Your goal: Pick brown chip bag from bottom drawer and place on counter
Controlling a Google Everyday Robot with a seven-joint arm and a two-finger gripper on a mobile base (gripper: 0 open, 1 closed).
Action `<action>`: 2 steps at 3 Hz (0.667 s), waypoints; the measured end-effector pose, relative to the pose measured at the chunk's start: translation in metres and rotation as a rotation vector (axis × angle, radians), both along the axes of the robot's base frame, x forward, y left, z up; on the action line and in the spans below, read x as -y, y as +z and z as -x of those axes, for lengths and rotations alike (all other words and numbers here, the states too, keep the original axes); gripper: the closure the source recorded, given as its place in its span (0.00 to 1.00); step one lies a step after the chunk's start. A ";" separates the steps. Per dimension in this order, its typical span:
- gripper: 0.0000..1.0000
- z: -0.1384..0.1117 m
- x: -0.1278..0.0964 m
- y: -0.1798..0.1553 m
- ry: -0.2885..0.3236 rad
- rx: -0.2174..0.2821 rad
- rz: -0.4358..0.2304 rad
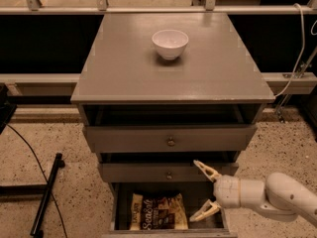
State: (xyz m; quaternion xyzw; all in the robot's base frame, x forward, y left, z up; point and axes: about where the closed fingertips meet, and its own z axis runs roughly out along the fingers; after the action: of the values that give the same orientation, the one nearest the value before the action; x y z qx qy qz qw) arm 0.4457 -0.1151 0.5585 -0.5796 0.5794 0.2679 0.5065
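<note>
Gripper (193, 191) — jaws spread wide, empty, at 3 o'clock of bag (158, 212) in open drawer (115, 208) — bag ungrasped, lift and placement on counter (148, 81) at 12 o'clock outstanding.

place: robot lab | terrazzo floor (54, 133), cables (302, 38), railing (158, 9) (jaws by bottom drawer (197, 198))
</note>
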 end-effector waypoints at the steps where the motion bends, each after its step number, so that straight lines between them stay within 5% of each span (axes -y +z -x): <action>1: 0.00 -0.004 0.008 -0.052 -0.001 -0.071 0.067; 2: 0.00 0.002 0.014 -0.111 0.041 -0.116 0.100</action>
State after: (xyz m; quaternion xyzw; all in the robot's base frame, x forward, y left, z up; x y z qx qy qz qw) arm 0.4437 -0.1290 0.4477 -0.5993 0.6085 0.2820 0.4371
